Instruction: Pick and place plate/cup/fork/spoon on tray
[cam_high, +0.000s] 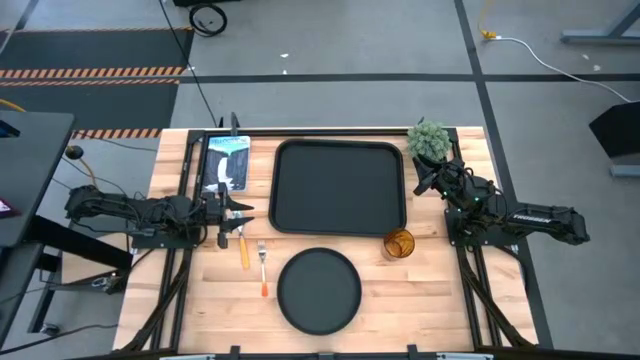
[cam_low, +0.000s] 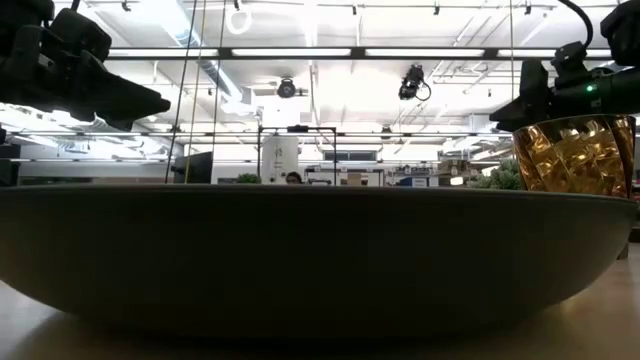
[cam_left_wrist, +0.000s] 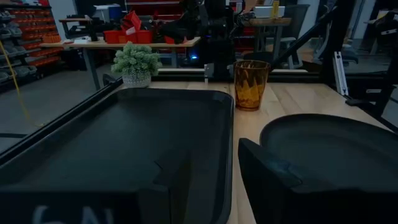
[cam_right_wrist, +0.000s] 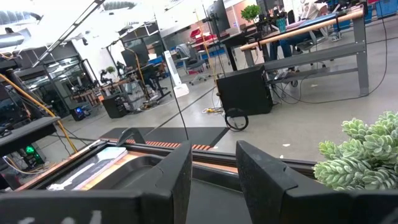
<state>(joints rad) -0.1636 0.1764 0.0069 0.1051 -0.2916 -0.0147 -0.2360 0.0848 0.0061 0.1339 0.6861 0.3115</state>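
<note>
The black tray (cam_high: 340, 188) lies at the table's middle, toward the far edge. The round black plate (cam_high: 318, 290) rests flat near the front edge and fills the low view (cam_low: 320, 250). The amber cup (cam_high: 398, 243) stands upright off the tray's near right corner. It also shows in the left wrist view (cam_left_wrist: 250, 84). The spoon (cam_high: 242, 250) and fork (cam_high: 263, 268) lie flat on the wood, left of the plate. My left gripper (cam_high: 240, 215) is open above the table beside the tray's left rim. My right gripper (cam_high: 420, 180) is open near the tray's far right corner.
A green fuzzy potted plant (cam_high: 430, 140) stands at the far right corner, just beyond my right gripper. A flat printed packet (cam_high: 226, 160) lies at the far left. Bare wood shows left and right of the plate.
</note>
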